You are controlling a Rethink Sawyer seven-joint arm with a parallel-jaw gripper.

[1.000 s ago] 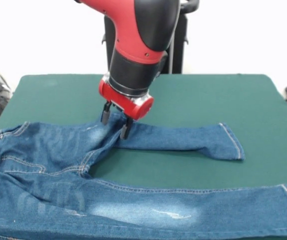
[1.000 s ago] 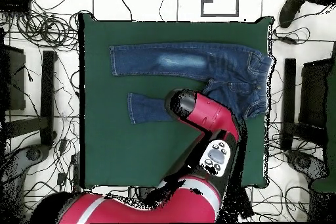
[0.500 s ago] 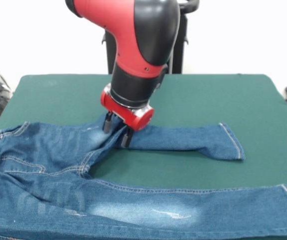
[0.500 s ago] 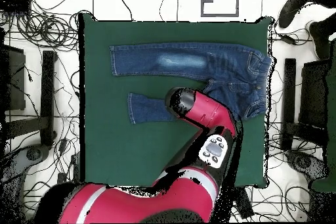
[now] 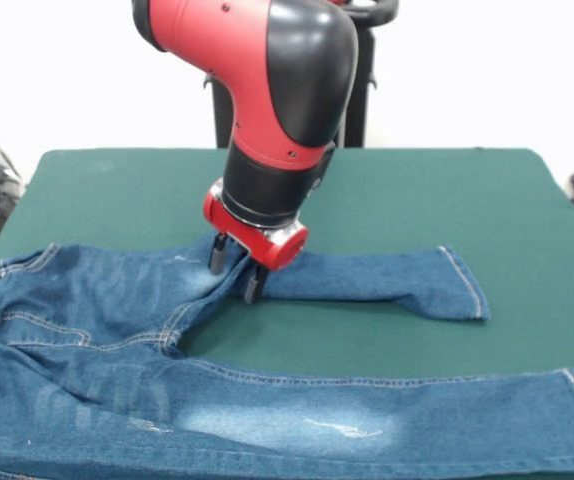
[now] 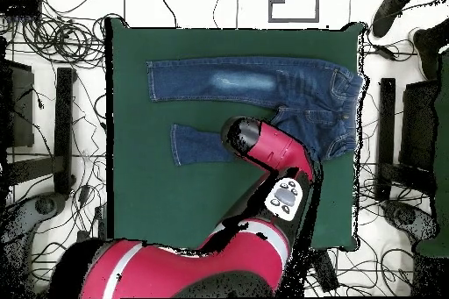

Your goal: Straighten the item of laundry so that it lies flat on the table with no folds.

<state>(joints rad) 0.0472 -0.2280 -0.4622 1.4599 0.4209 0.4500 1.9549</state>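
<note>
Jeans (image 5: 117, 330) leg between fingers (image 5: 253, 285)

The jeans (image 5: 117, 340) lie on the counter (image 5: 467, 190), waist at its left edge in the front view. Behind the longer leg, the gripper (image 5: 235, 272) straddles the shorter leg.

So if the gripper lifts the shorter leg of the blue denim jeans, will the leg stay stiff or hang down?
The blue denim jeans would probably hang limp: they lie draped flat with soft creases near the crotch. The gripper, its fingers apart, straddles the shorter leg. The dark green felt-like table likely adds drag.
</note>
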